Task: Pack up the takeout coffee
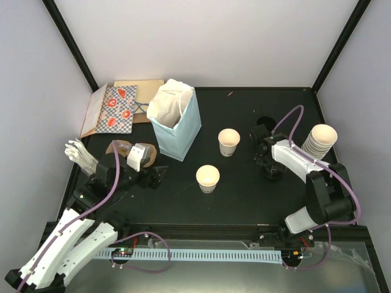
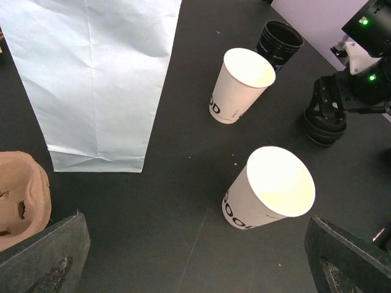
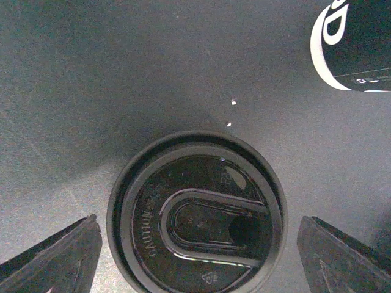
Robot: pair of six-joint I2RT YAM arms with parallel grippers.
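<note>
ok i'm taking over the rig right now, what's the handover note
Left gripper: open, empty, low beside the brown carrier.
Right gripper: open, straddling a black lid on the table, not gripping it.
Near cup and far cup: upright, lidless, right of the blue bag.
Done: no cup lidded or seen bagged.
Left: lid both cups, pack them.

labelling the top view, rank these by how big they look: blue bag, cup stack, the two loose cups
1. blue bag, clearly the largest
2. cup stack, somewhat bigger than a single cup
3. far cup and near cup: they look alike, so I won't rank one over the other
</note>
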